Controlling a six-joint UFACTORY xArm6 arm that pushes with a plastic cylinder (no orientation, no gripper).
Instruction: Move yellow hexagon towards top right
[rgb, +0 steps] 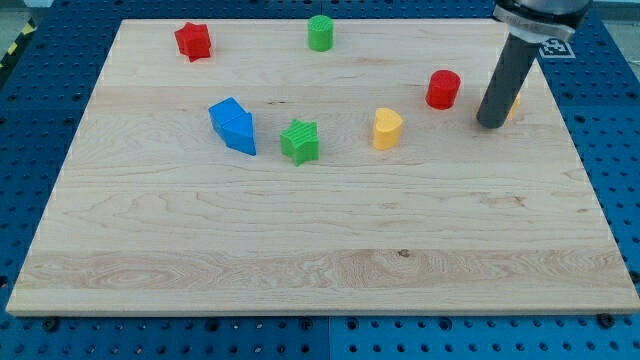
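My tip (490, 123) rests on the wooden board (300, 260) at the view's right, the dark rod rising above it. A yellow block (514, 104) shows only as a sliver behind the rod's right side, touching or very near it; its shape cannot be made out. A red cylinder (443, 89) stands just left of the rod. A yellow heart-shaped block (387, 128) lies further left, apart from the tip.
A green star (300, 141) and a blue block (233, 125) lie near the board's middle left. A red star (193, 41) sits at the top left and a green cylinder (320, 33) at the top middle. The board's right edge is close to the rod.
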